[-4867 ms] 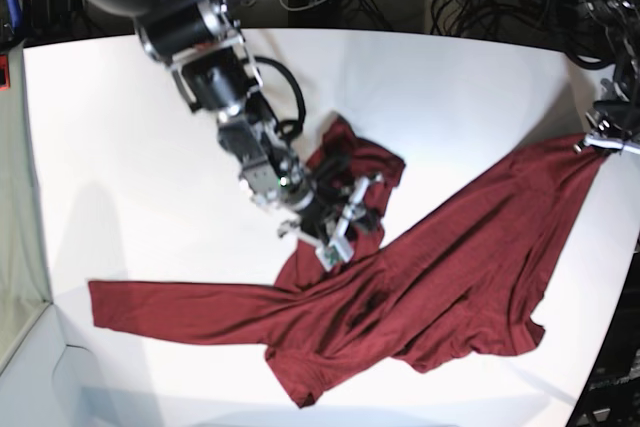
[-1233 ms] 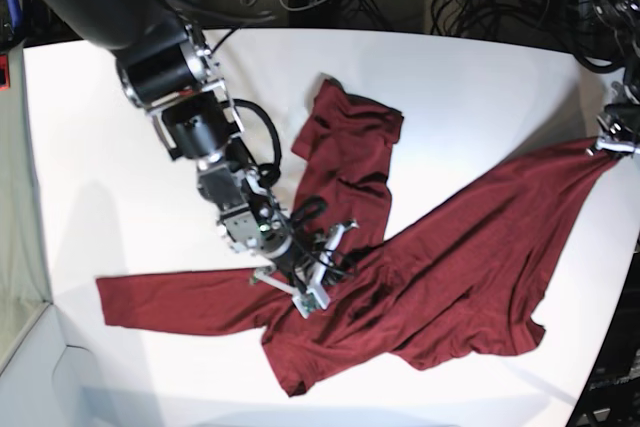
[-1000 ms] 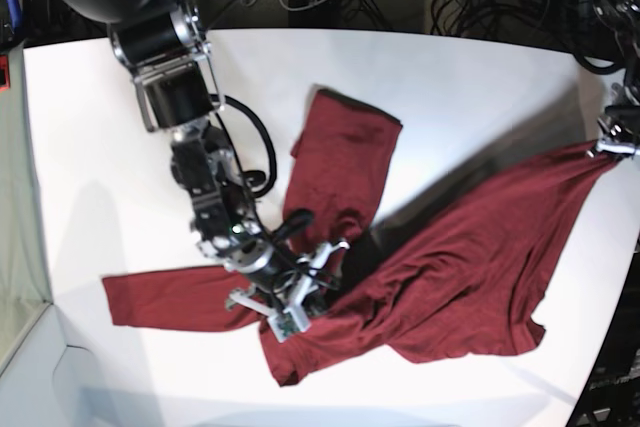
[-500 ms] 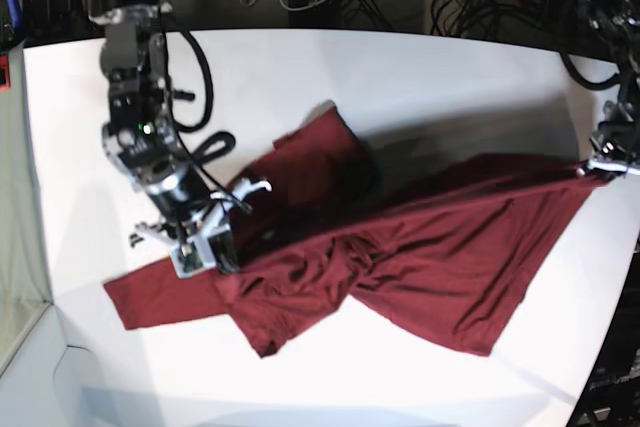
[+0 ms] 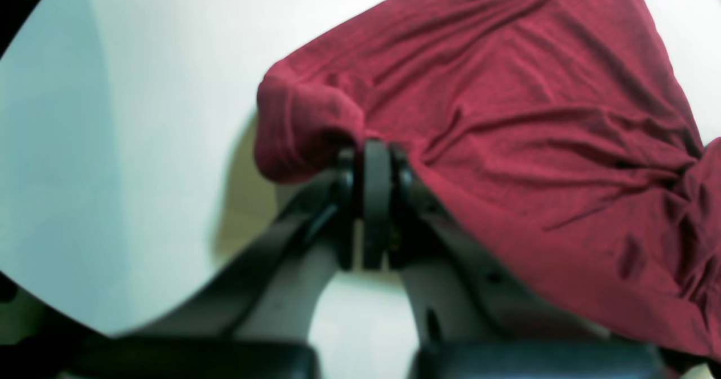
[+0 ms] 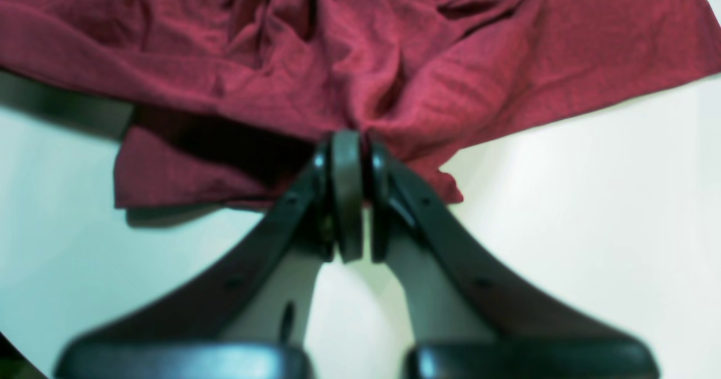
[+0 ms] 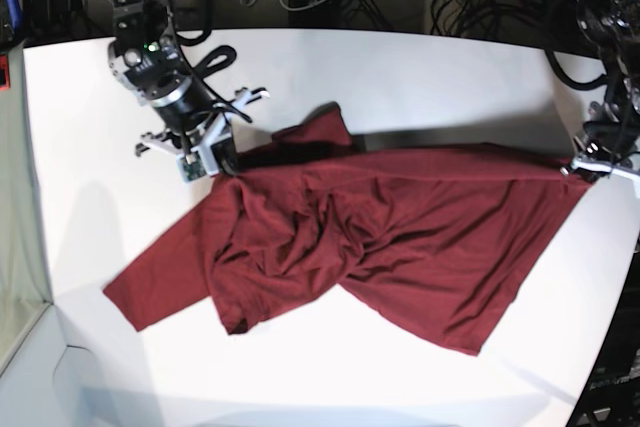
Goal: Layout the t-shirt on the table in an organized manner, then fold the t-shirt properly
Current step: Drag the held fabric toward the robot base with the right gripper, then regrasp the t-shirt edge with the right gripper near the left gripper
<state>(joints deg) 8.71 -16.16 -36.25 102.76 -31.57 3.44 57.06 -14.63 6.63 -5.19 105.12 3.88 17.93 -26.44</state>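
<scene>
Pinching the t-shirt with both sets of jaws pressed together, my right gripper and left gripper each clamp an edge at opposite sides, probably hem corners, stretching the fabric across the table so its rumpled middle can flatten.

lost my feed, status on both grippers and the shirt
Left gripper and right gripper shut on dark red knit t-shirt. Shirt stretched between them, bunched, unfolded. Nothing in the way.
</scene>
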